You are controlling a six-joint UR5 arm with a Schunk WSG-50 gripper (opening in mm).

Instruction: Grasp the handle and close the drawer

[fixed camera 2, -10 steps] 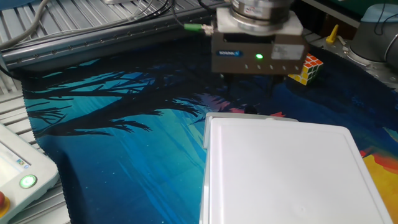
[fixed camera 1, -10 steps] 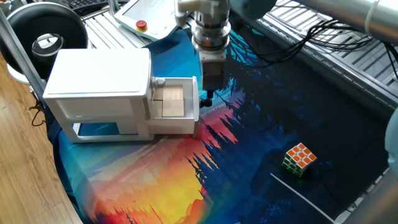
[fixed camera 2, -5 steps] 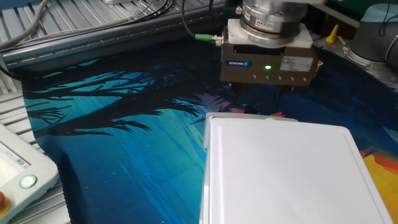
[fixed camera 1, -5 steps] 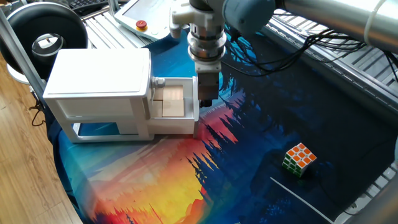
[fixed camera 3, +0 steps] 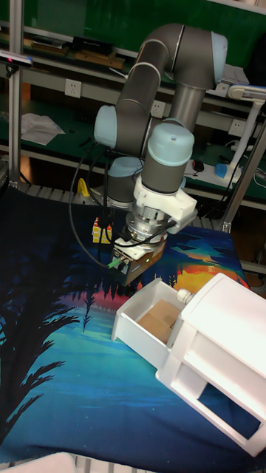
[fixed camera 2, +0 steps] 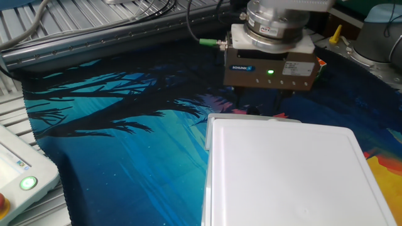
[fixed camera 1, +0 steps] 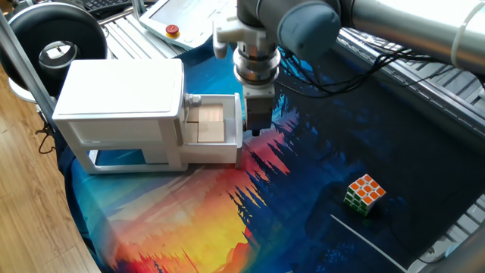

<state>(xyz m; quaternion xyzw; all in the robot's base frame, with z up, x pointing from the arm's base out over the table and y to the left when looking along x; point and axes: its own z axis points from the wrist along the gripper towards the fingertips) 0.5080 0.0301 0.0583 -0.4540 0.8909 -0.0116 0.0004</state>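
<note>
drawer [fixed camera 1: 214,121] sticks out open from the white cabinet [fixed camera 1: 121,106] on the surface [fixed camera 1: 303,189], wood-coloured inside showing, front panel facing away from the cabinet. gripper [fixed camera 1: 258,130] hangs right at that front panel, pointing down, where the handle should be. the jaws are open, not clenched on it, the tips dark against the cloth. key relation: drawer's slide axis runs from the gripper straight back into the cabinet, so the closing move is likely a push along that line toward the cabinet. rubik's cube [fixed camera 1: 364,194] sits well apart, not in the way.
</note>
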